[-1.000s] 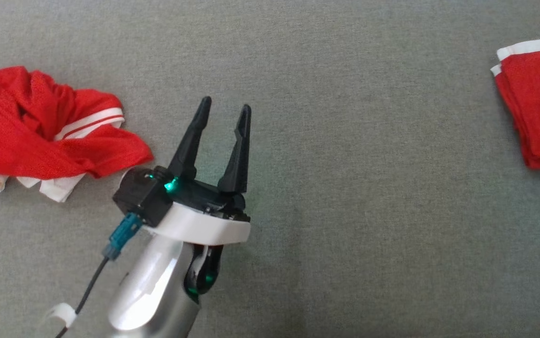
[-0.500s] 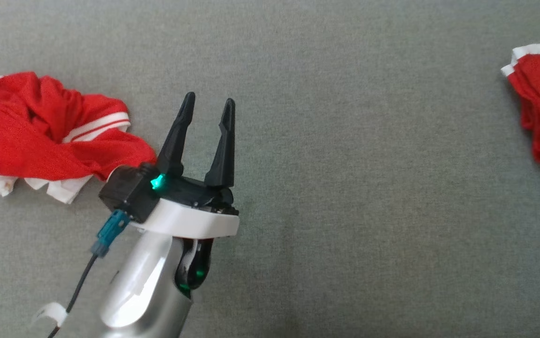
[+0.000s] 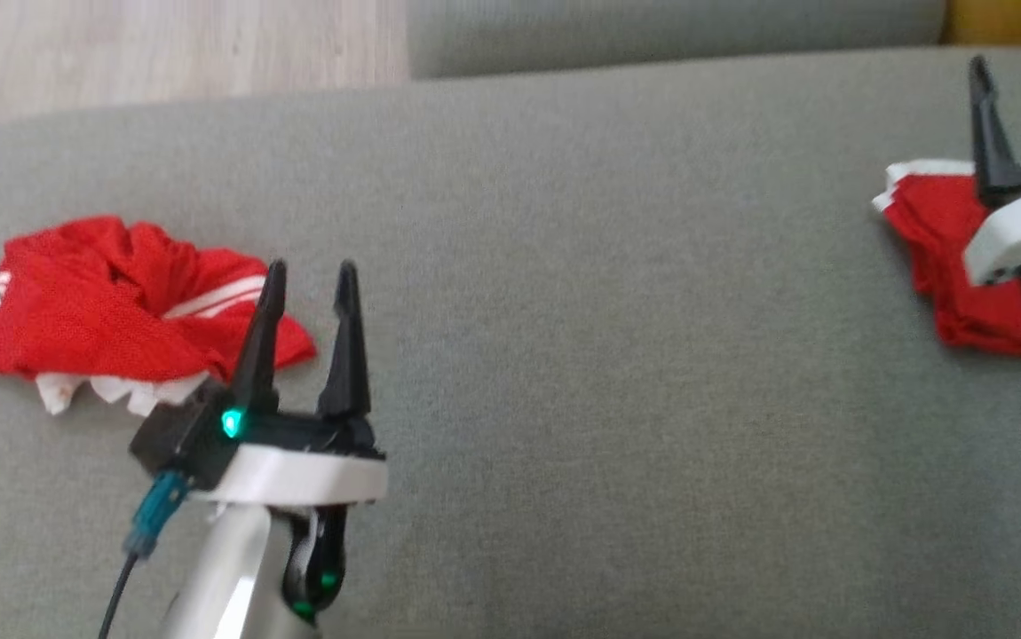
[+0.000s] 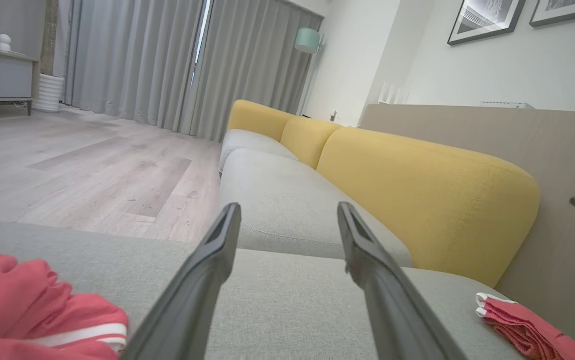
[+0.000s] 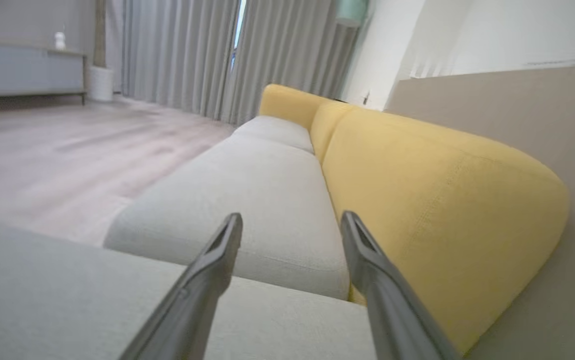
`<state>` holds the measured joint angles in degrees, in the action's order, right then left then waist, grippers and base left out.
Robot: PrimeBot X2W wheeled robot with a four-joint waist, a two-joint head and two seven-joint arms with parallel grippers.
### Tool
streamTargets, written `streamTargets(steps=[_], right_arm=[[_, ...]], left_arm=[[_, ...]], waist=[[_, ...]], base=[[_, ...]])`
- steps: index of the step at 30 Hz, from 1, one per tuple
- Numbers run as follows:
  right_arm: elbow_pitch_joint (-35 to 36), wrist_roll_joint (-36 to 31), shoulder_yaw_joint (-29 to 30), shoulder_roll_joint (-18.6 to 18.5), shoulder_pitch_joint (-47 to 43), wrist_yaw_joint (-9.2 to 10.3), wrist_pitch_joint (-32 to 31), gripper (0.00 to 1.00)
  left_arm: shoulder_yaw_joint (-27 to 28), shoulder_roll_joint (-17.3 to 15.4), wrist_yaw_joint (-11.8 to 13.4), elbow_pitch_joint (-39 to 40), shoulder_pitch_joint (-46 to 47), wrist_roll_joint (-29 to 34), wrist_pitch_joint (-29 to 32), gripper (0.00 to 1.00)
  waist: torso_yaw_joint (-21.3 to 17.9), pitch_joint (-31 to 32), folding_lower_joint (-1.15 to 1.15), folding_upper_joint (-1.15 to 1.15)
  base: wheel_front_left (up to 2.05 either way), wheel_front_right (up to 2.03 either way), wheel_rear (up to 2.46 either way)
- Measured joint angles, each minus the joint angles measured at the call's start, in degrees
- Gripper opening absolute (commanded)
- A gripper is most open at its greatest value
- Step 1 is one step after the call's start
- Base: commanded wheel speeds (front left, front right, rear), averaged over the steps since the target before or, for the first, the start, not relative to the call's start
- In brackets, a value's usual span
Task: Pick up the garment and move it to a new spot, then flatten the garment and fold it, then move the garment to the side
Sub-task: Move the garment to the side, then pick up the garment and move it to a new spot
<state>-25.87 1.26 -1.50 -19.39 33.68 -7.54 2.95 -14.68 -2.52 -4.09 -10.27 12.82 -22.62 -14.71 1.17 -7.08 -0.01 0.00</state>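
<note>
Head view, crumpled garment (image 3: 111,311) beside left fingers (image 3: 347,355)

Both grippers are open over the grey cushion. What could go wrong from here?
1. The crumpled garment is bunched in layers. The left gripper, open beside its right edge, may pinch only one fold or the white trim, so it lifts twisted.
2. In the head view the right gripper hangs over the folded garment. A sideways move may snag it and undo the fold.
</note>
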Motion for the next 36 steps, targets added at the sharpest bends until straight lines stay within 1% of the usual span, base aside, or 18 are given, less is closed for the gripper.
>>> streamTargets(steps=[4,5,8,9,11,12,17,20,22,25,36], right_arm=[[7.3,2.1,3.7,6.1,-5.4,0.01,0.3,1.00],[8.7,2.5,4.3,7.8,-6.9,0.01,0.5,1.00],[11.4,2.5,4.2,12.7,-12.0,0.01,1.9,1.00],[11.4,2.5,4.2,12.7,-12.0,0.01,1.9,1.00],[11.5,3.3,4.1,14.9,-15.5,0.00,3.3,1.00],[11.4,3.6,4.0,15.5,-17.3,0.01,4.4,1.00],[8.5,4.3,3.5,16.1,-25.2,0.01,9.6,1.00],[6.1,7.4,2.7,16.6,-28.7,0.01,10.8,1.00],[5.0,8.0,1.7,16.6,-30.4,0.01,11.2,1.00],[4.6,8.3,1.2,16.7,-31.3,0.01,11.3,1.00],[7.0,8.3,0.9,16.7,-31.3,0.01,11.3,1.00]], left_arm=[[1.3,0.0,-0.1,0.0,-2.9,0.5,0.0,1.00],[1.5,0.0,-0.5,0.0,-3.5,0.6,0.0,1.00],[1.6,-0.1,-0.5,0.1,-5.4,0.5,0.0,1.00],[1.6,-0.1,-0.5,0.1,-5.4,0.5,0.0,1.00],[1.6,-0.1,-0.5,0.1,-6.6,0.5,0.0,1.00],[1.6,-0.1,-0.5,0.1,-7.2,0.5,0.0,1.00],[1.6,-0.2,-0.4,-0.6,-8.8,-0.9,0.0,1.00],[1.6,-0.2,-0.4,-2.3,-9.3,-1.3,0.0,1.00],[1.6,-0.2,-0.4,-2.9,-10.2,-1.4,0.0,1.00],[1.6,-0.2,-0.4,-3.4,-10.9,-1.6,0.0,1.00],[1.7,-0.2,-0.4,-3.4,-10.9,-1.6,0.0,1.00]], waist=[[-0.2,2.8,0.00,0.00],[-0.2,3.3,0.00,0.00],[-0.1,4.6,0.00,0.00],[-0.1,4.6,0.00,0.00],[-0.1,5.2,0.00,0.00],[0.0,5.4,0.01,0.00],[0.3,6.2,0.01,0.00],[0.4,6.7,0.01,0.00],[0.4,7.0,0.01,0.00],[0.3,7.2,0.01,0.00],[0.4,7.9,0.01,0.00]], base=[[0.00,0.00,0.00],[0.00,0.00,0.00],[0.00,0.00,0.00],[0.00,0.00,0.00],[0.00,0.00,0.00],[0.00,0.00,0.00],[0.00,0.00,0.00],[0.00,0.00,0.00],[0.00,0.00,0.00],[0.00,0.00,0.00],[0.00,0.00,0.00]])
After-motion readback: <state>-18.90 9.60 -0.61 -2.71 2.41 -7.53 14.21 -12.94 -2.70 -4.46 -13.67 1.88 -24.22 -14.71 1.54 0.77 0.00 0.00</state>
